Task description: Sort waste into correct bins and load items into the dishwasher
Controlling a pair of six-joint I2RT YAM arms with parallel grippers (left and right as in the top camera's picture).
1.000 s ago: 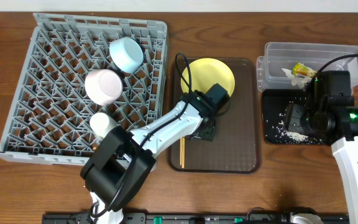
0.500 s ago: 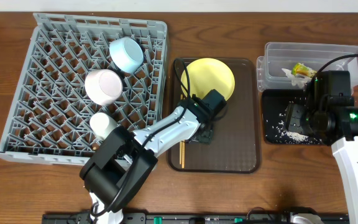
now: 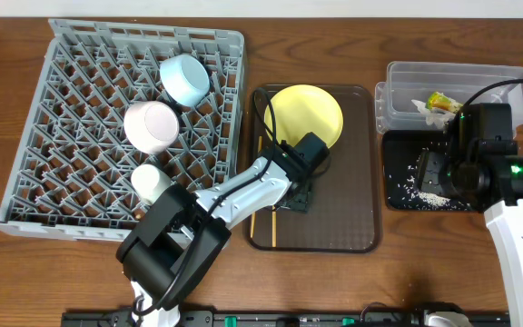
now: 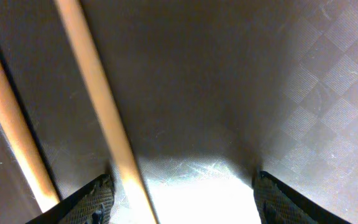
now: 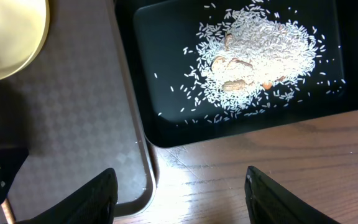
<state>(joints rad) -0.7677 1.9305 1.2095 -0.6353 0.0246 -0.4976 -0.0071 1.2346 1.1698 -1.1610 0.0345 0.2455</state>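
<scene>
My left gripper (image 3: 298,193) is low over the brown tray, open. In the left wrist view two wooden chopsticks (image 4: 101,102) lie on the tray; one runs between the open fingers (image 4: 95,200), close to the left one, and the other lies outside it. From overhead a chopstick (image 3: 253,232) shows by the tray's left rim. The yellow plate (image 3: 305,113) sits at the tray's far end. My right gripper (image 5: 179,199) is open and empty over wood, beside the black tray (image 5: 166,124) holding rice scraps (image 5: 253,53). The clear tub (image 3: 407,77) holds the wrapper (image 3: 443,101).
The grey rack (image 3: 80,173) fills the left side, holding a light blue bowl (image 3: 184,79), a pinkish bowl (image 3: 151,125) and a white cup (image 3: 151,182). The brown tray (image 3: 343,200) lies between the rack and the bins. A black cable (image 3: 266,100) loops over the plate's left edge.
My left gripper has slid a little toward the tray's near left, and the chopsticks showing below it have spread apart. The right arm has stayed put.
</scene>
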